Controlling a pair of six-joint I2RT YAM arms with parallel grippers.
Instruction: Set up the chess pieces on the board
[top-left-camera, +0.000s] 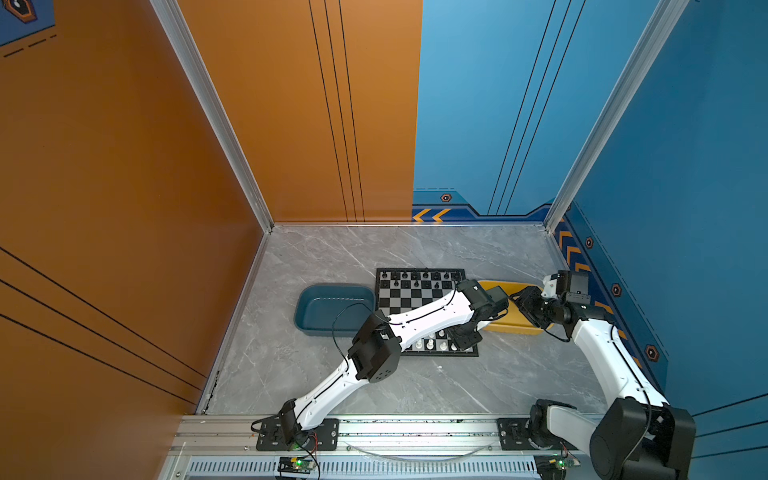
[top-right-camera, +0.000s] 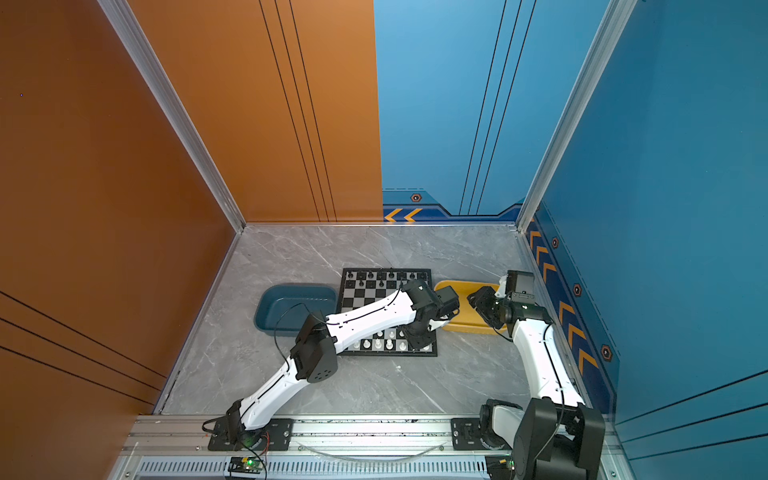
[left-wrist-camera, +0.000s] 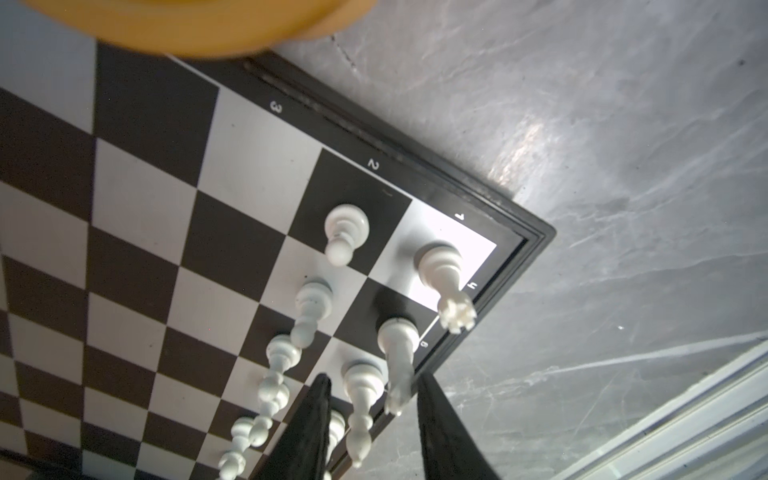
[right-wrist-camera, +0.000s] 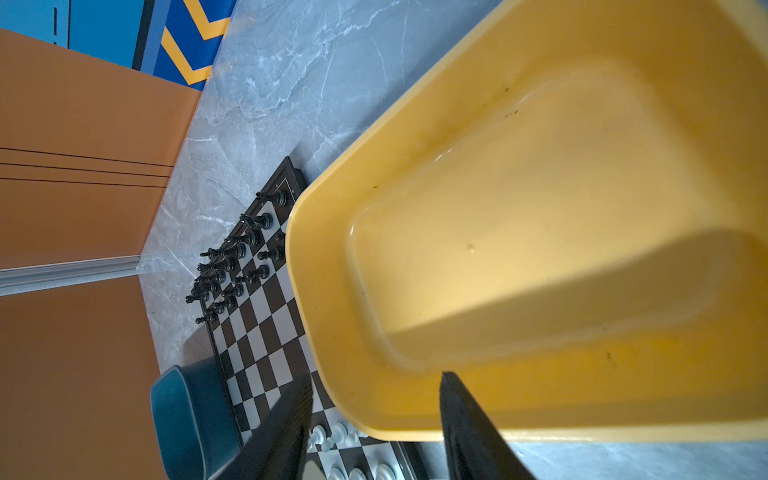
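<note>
I see the flat black-and-silver chessboard (top-left-camera: 395, 301), glossy black plastic chessmen (top-left-camera: 415, 276) on its far rows, white chessmen (top-left-camera: 430, 344) near. Left hand (left-wrist-camera: 374, 376) and right hand (right-wrist-camera: 376, 376) are both apart.

The grey marble-patterned desk (top-left-camera: 332, 257) carries a flat black-and-silver chequered chessboard (top-left-camera: 399, 300) at its middle, a dark teal plastic tray (top-left-camera: 316, 329) beside the board's left edge and a yellow plastic tray (top-left-camera: 515, 329) beside its right edge.

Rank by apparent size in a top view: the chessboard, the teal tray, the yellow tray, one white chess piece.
1. chessboard
2. dark teal tray and yellow tray: they look alike, and the yellow one is partly hidden, so unranked
3. white chess piece
</note>
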